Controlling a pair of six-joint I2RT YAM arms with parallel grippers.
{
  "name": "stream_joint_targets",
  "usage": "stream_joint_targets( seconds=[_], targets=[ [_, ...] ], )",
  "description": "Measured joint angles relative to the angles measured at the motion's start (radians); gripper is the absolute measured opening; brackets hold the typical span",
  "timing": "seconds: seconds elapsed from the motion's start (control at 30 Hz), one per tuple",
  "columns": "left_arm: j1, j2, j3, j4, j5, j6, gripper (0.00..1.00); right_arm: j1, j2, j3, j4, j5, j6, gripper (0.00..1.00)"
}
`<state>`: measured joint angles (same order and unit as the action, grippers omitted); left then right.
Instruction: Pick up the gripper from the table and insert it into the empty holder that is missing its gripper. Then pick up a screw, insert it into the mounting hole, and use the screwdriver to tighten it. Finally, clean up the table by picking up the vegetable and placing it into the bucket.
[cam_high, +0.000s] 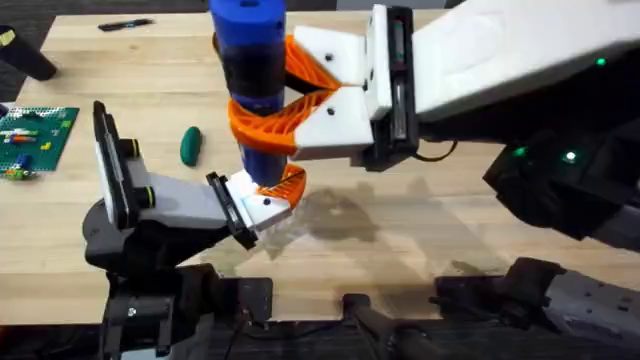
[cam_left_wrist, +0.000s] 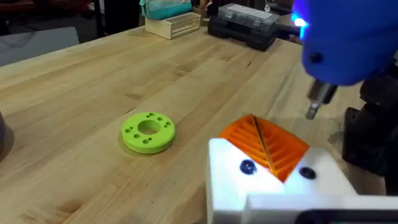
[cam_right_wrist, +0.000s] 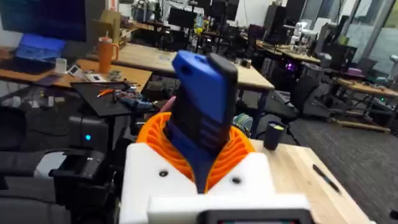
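Right hand (cam_high: 262, 112) clamps blue cylindrical screwdriver (cam_high: 250, 60); left hand (cam_left_wrist: 264, 146) ribbed pads apparently closed.

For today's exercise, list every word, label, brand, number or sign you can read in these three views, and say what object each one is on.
No text can be read in any view.
The blue screwdriver held in the right gripper shows no legible marking.
The green board at the table's edge carries small coloured pieces, no readable print.
The lime green disc bears holes, no lettering.
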<state>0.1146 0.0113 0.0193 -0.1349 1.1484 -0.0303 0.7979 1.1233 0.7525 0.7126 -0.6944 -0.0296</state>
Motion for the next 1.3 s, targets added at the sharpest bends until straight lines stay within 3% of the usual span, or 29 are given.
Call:
stream_joint_targets(
  seconds=[0.47, 1.3],
  targets=[
    [0.000, 0.000, 0.000, 0.000, 0.000, 0.000, 0.006, 0.009, 0.149, 0.027, 0.058, 0.002, 0.000, 0.024],
    [0.000, 0.000, 0.000, 0.000, 0.000, 0.000, 0.006, 0.011, 0.151, 0.034, 0.096, 0.001, 0.000, 0.024]
  ],
)
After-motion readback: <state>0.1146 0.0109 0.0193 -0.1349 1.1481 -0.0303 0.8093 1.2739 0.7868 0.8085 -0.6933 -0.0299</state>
